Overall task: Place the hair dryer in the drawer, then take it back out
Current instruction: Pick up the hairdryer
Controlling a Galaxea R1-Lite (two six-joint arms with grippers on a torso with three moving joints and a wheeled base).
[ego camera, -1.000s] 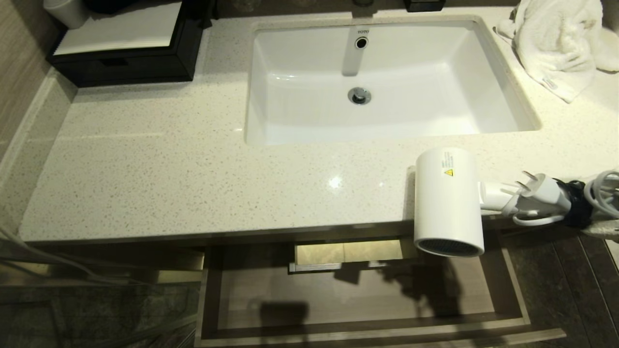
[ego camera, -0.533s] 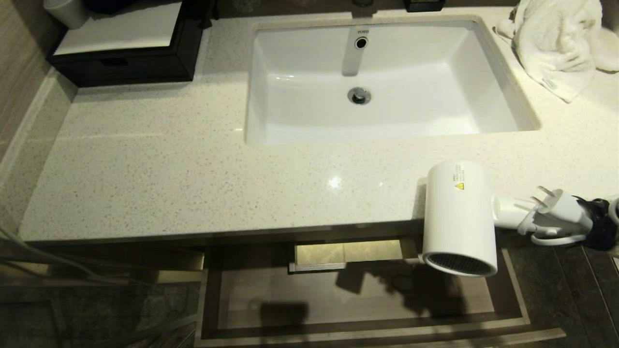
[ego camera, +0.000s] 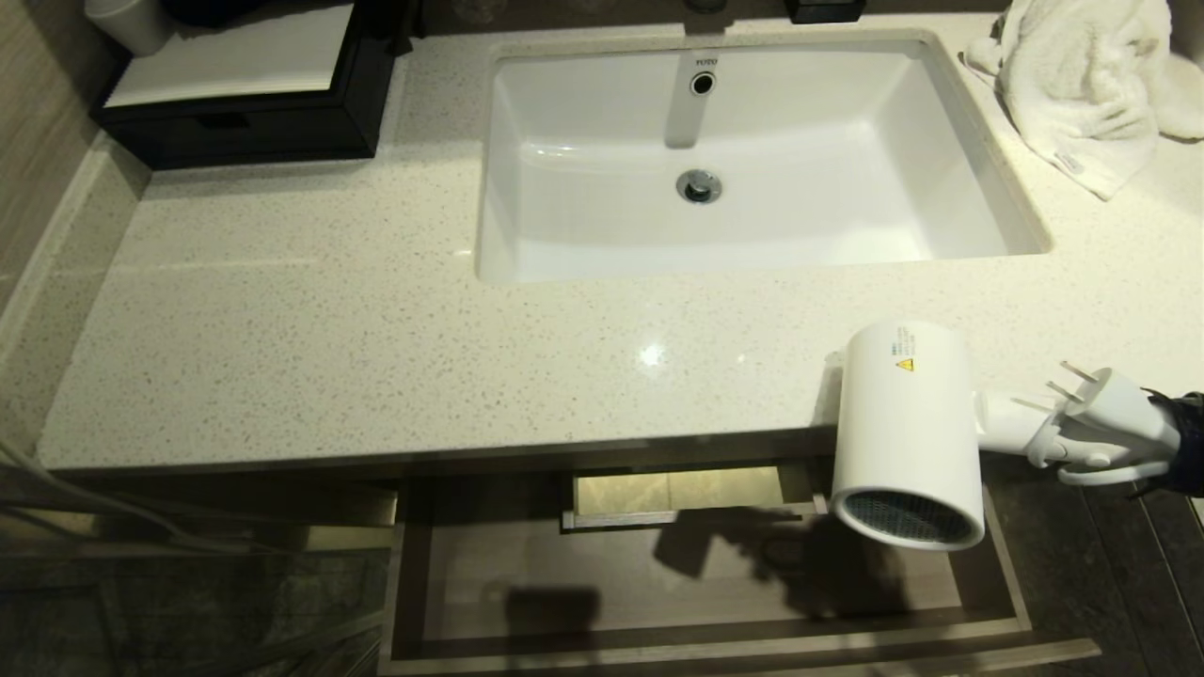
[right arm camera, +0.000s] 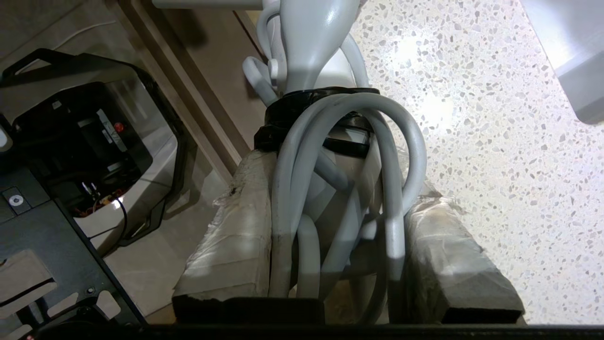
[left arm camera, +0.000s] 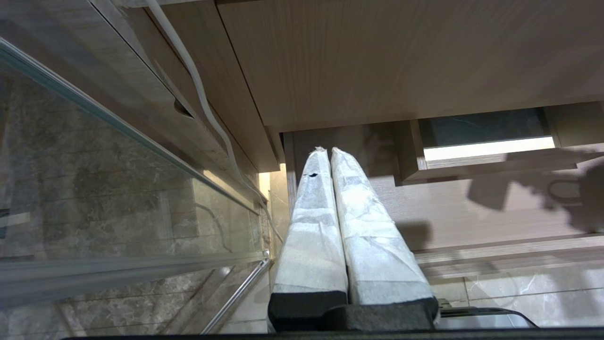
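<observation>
A: What is seen at the left?
B: The left claw (left arm camera: pixel 325 156), clenched, is parked beside the open drawer (ego camera: pixel 705 574).
A: And rightward?
B: The hair dryer (ego camera: pixel 908 428), grasped by the right claw (right arm camera: pixel 339 208), has been carried off the desk (ego camera: pixel 329 329) edge, over the drawer; lowering is judged next.

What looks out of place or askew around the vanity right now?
The hair dryer hangs in the air over the counter's front edge, its barrel partly above the open drawer, carried by the right claw clamped on its bundled cord. A white towel lies crumpled beside the sink.
</observation>
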